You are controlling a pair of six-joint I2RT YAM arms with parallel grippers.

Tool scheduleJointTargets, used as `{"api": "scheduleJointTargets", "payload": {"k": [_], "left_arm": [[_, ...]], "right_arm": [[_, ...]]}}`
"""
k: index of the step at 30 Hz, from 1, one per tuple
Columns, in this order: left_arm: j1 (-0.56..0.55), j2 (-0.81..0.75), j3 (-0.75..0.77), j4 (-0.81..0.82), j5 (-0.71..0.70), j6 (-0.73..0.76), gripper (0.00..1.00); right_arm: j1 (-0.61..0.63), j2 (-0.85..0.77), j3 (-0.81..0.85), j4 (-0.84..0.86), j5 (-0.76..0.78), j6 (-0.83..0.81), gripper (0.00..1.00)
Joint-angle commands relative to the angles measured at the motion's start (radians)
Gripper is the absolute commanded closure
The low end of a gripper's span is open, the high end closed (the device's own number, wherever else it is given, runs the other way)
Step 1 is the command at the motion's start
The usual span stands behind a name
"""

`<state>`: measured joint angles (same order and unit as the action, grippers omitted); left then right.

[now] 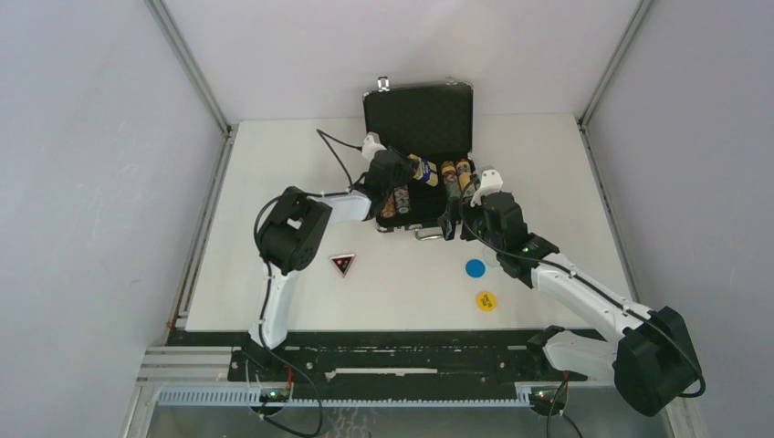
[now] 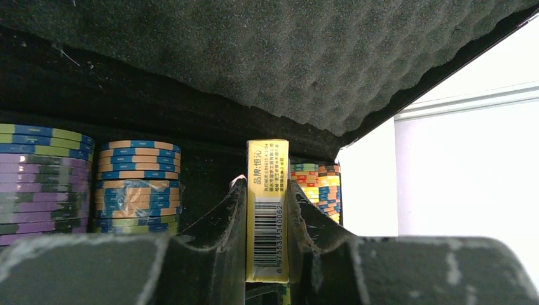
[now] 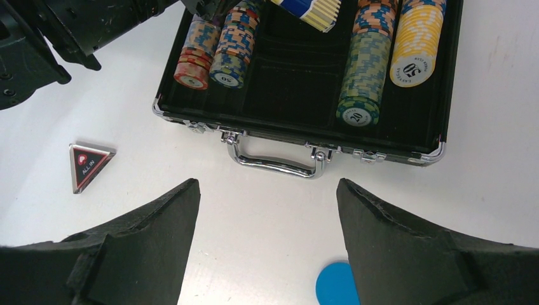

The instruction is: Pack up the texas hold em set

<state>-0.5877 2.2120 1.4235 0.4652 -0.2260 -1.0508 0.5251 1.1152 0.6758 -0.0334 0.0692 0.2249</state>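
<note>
Pinching boxy yellow card deck [image 2: 267, 210] beneath dimpled foam [image 2: 286, 57]

Loses the card deck [image 3: 305, 13] past the 12 o'clock edge of the right wrist view, the blue token [image 3: 335, 286] at 6 o'clock. Crops chip rows [image 2: 38, 190] at 9 o'clock of the left wrist view. Cannot read the yellow token [image 1: 486, 300] print from above.

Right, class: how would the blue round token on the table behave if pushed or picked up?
The blue token lies flat on the smooth white table, so a push would probably slide it, not roll it. It looks thin, so pinching its edge may be fiddly.
</note>
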Motion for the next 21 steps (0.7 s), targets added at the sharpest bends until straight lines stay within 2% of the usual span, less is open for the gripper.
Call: {"api": "scheduleJointTargets", "payload": {"k": [1, 9, 16, 18, 21], "left_arm": [[-0.017, 0.013, 0.029, -0.03, -0.017, -0.02, 0.99], [-0.046, -0.048, -0.076, -0.052, -0.032, -0.047, 1.0], [-0.046, -0.043, -0.091, -0.054, -0.019, -0.039, 0.99], [-0.046, -0.034, -0.074, -0.066, -0.013, -0.032, 0.92], [-0.045, -0.022, -0.042, -0.091, -0.013, -0.008, 0.74]], "right_arm": [[-0.007, -0.001, 0.003, 0.032, -0.001, 0.017, 0.14], [-0.008, 0.007, -0.001, 0.041, -0.008, 0.022, 0.14], [-0.008, 0.013, -0.005, 0.046, -0.023, 0.031, 0.14], [-0.008, 0.014, -0.005, 0.048, -0.027, 0.031, 0.14], [-0.008, 0.016, -0.005, 0.049, -0.029, 0.031, 0.14]]}}
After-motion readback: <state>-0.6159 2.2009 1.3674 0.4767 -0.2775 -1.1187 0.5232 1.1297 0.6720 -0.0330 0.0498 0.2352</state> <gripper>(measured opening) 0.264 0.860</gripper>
